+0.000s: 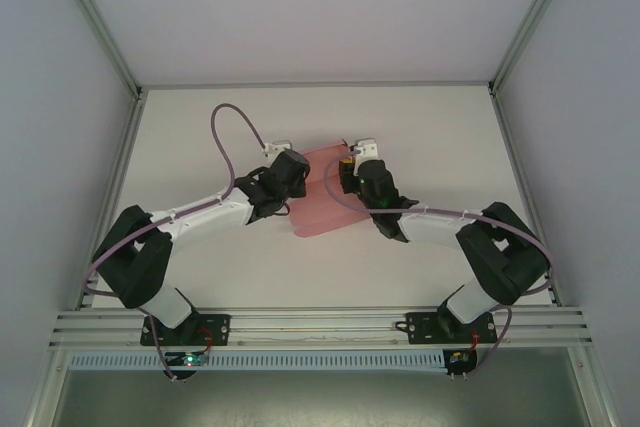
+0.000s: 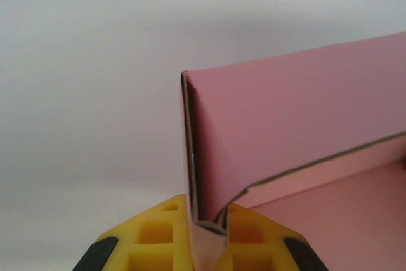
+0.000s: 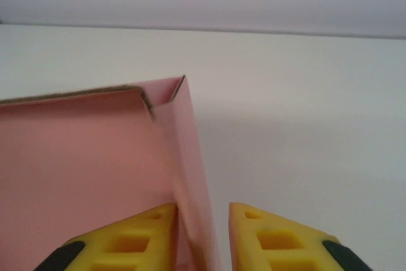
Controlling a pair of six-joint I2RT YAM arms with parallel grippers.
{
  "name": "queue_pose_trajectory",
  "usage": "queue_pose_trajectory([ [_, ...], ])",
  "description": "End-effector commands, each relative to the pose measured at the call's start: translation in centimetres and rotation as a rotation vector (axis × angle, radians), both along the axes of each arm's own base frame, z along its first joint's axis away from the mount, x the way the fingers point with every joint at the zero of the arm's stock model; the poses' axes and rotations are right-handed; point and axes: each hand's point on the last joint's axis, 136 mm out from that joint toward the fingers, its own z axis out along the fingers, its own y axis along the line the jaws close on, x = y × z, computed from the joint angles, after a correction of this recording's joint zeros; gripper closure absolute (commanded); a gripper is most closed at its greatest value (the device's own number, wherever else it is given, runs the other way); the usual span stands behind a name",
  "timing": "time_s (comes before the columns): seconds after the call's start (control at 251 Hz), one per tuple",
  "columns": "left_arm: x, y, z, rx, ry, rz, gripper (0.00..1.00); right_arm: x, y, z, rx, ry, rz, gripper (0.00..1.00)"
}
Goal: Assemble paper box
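Observation:
The pink paper box (image 1: 322, 209) lies in the middle of the table between both grippers, partly folded, with raised walls. My left gripper (image 1: 298, 179) is at its left side. In the left wrist view the yellow fingers (image 2: 166, 230) are shut on the doubled bottom edge of an upright wall of the box (image 2: 298, 125), the left gripper (image 2: 209, 223) pinching it at a corner. My right gripper (image 1: 346, 177) is at the box's right side. In the right wrist view the right gripper (image 3: 203, 223) stands open around the box's side wall (image 3: 189, 157); the wall rests against the left finger, with a gap to the right finger (image 3: 273, 236).
The white table (image 1: 420, 137) is enclosed by pale side walls and a metal frame. An aluminium rail (image 1: 320, 325) runs along the near edge by the arm bases. A purple cable (image 1: 228, 122) loops above the left arm.

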Motion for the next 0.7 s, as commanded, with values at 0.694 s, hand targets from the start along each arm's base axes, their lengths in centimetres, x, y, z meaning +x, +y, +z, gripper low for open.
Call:
queue_pose_trajectory([
  [0.694, -1.7, 1.3, 2.9, -0.021, -0.062, -0.032, 1.00, -6.5, -0.3, 3.6, -0.032, 0.066, 0.406, 0.46],
])
